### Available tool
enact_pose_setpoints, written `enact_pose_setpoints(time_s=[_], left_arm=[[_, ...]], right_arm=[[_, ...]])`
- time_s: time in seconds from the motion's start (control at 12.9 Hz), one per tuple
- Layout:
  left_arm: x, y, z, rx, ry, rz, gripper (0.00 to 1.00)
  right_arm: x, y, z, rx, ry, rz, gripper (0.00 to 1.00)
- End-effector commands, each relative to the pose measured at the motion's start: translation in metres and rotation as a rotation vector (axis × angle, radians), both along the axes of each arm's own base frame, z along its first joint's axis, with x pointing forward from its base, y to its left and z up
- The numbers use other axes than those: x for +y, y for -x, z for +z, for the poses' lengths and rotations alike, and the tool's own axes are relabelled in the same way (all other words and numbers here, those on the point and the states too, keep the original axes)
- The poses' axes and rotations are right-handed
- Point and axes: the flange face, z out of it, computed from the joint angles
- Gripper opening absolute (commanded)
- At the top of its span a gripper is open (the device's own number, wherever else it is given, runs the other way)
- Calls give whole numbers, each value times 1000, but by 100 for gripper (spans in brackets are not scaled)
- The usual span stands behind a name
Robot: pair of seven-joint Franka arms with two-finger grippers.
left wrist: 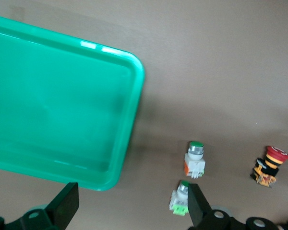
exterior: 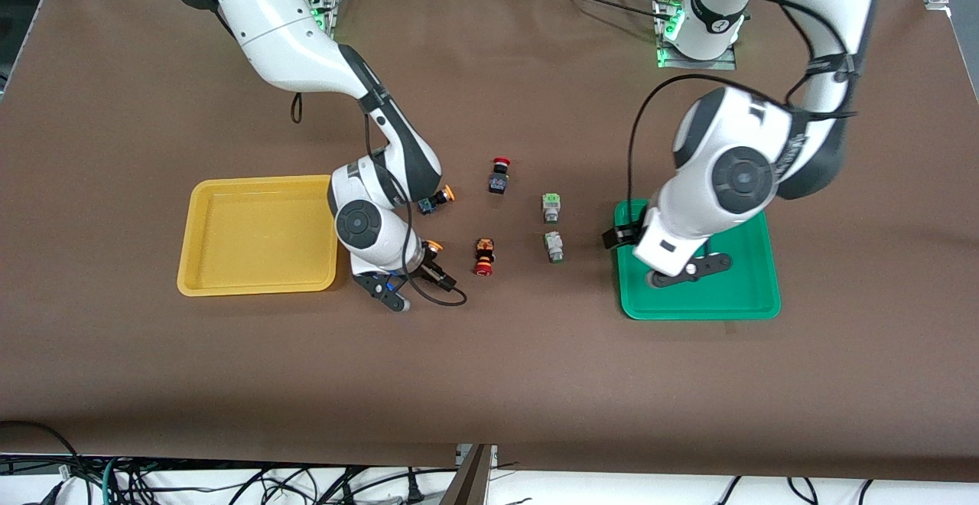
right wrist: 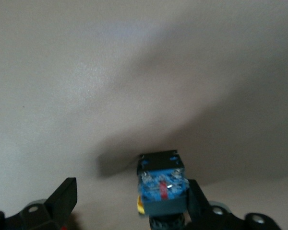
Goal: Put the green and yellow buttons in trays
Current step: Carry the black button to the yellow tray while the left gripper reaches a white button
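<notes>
Your right end effector (right wrist: 129,203) sat low over the bench (exterior: 489,382), fingers spread, a yellow button (right wrist: 161,188) between them beside the yellow tray (exterior: 200,275). Your left end effector (left wrist: 133,203) hung released over the green tray (exterior: 753,310) (both green buttons (exterior: 551,207) lay on the bench near it).

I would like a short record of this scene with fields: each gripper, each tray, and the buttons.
right gripper: open, low over the table around one yellow button, beside the yellow tray
left gripper: open, over the green tray
trays: both hold nothing
other yellow button: on the table
green buttons: on the table between the trays
red-capped switches: on the table
</notes>
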Motion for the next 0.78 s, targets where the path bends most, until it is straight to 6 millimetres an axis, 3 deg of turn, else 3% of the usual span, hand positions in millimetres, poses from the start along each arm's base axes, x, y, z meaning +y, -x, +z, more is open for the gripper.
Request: enact_pose_setpoints(time_s=[0.0, 0.08, 0.23, 0.31, 0.47, 0.62, 0.7], left_arm=[[-28, 4, -46, -4, -43, -14, 100], [-30, 11, -59, -13, -39, -20, 100], [-42, 39, -86, -24, -12, -39, 100], [-46, 52, -92, -33, -5, -34, 100], [-64, 87, -103, -12, 6, -66, 100], [-90, 114, -116, -6, 26, -56, 100], [-98, 128, -126, -19, 16, -70, 100]], right_arm=[[-2, 0, -5, 9, -4, -10, 89], [-5, 5, -13, 21, 10, 5, 72], [-11, 8, -10, 43, 18, 30, 21], [-13, 8, -5, 65, 26, 34, 5], [-20, 6, 12, 79, 33, 65, 0], [-66, -8, 50, 129, 72, 179, 0], [-99, -11, 70, 182, 101, 266, 0]])
